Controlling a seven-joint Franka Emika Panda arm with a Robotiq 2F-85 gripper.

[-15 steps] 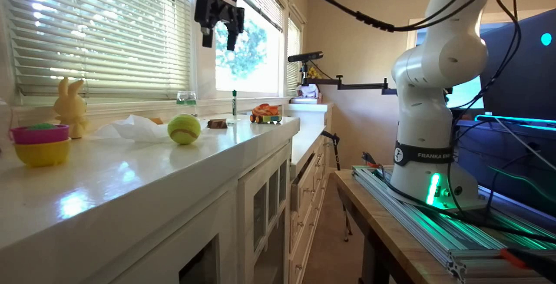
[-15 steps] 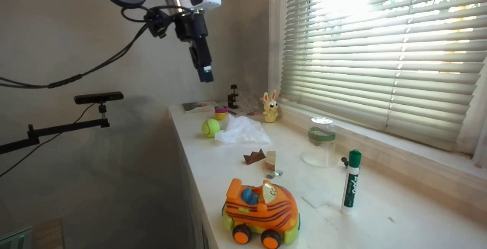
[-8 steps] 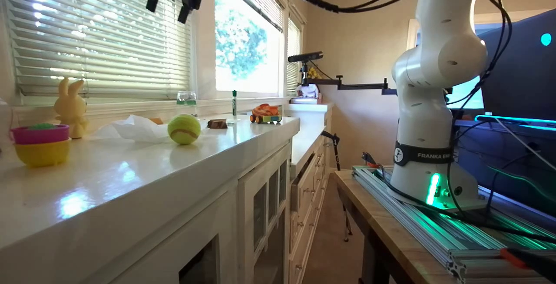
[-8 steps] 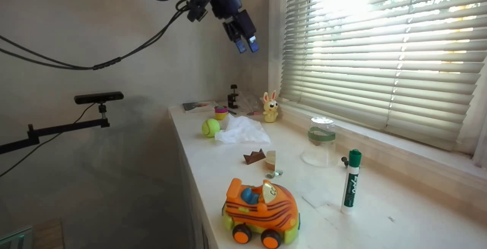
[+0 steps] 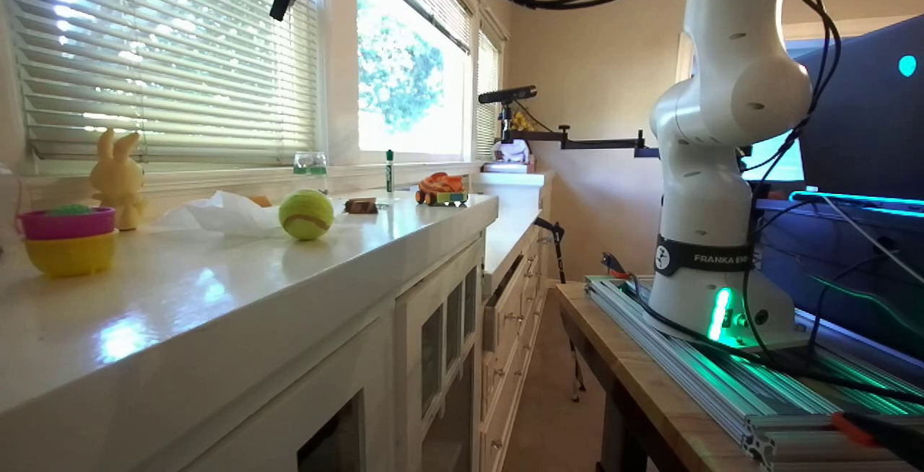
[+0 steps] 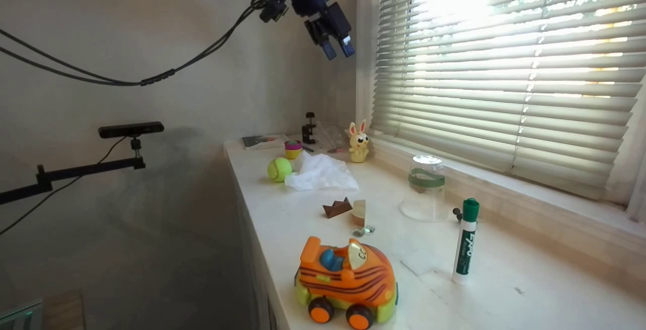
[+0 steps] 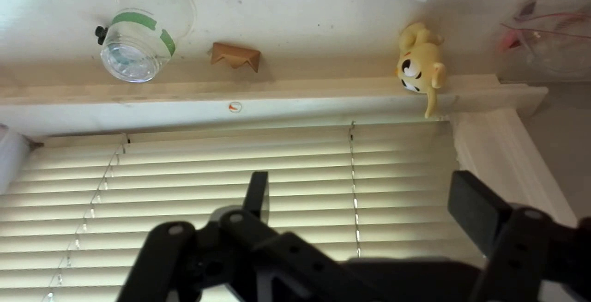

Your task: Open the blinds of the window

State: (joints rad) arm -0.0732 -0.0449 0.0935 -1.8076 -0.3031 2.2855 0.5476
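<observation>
The wide white blinds hang lowered in both exterior views, their thin slats tilted so that light and green leaves show between them. Behind them is the window, its white frame visible at the side. High above the counter, my gripper points down toward the blinds and is apart from them. The wrist view looks upside down, with the sill above the slats. There my gripper stands wide open in front of the slats, nothing between its fingers. A ladder cord of the blinds shows in the gap.
On the white counter stand a yellow bunny, an upturned clear cup, a green marker and an orange toy car. A tennis ball and white paper lie there too. A neighbouring window is mostly uncovered.
My open gripper has risen and moved closer to the blinds, turning so both fingers now show in both exterior views. The blinds and the counter things have not moved.
</observation>
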